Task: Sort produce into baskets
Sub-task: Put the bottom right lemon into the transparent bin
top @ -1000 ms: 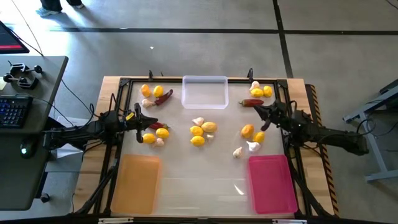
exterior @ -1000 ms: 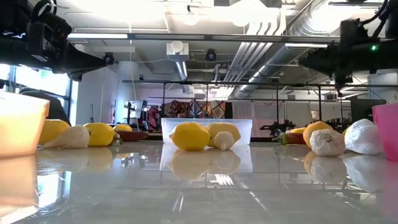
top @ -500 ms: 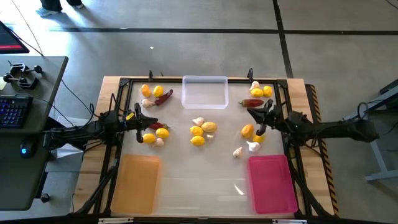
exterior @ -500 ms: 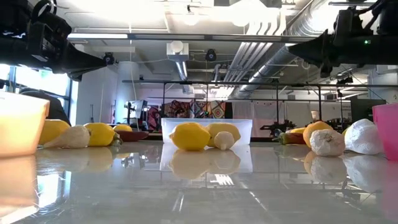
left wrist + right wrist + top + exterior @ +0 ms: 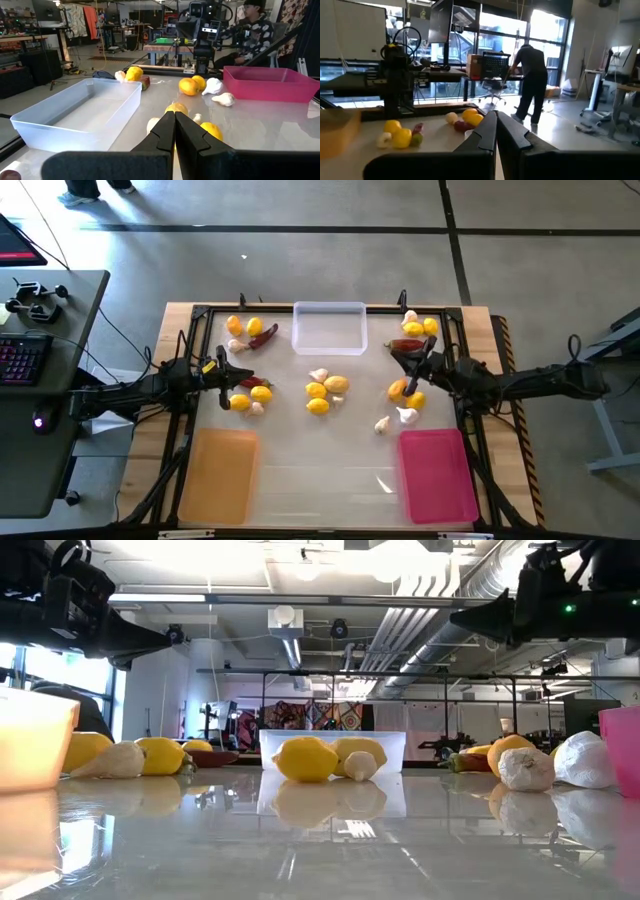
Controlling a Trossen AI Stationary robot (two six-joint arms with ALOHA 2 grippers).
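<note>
Two closed, empty grippers, but the right gripper (image 5: 403, 360) is the closer one, hovering high over the red chili (image 5: 405, 345), which lies crosswise.

No text, label, brand, number or sign can be read in any of the views.
</note>
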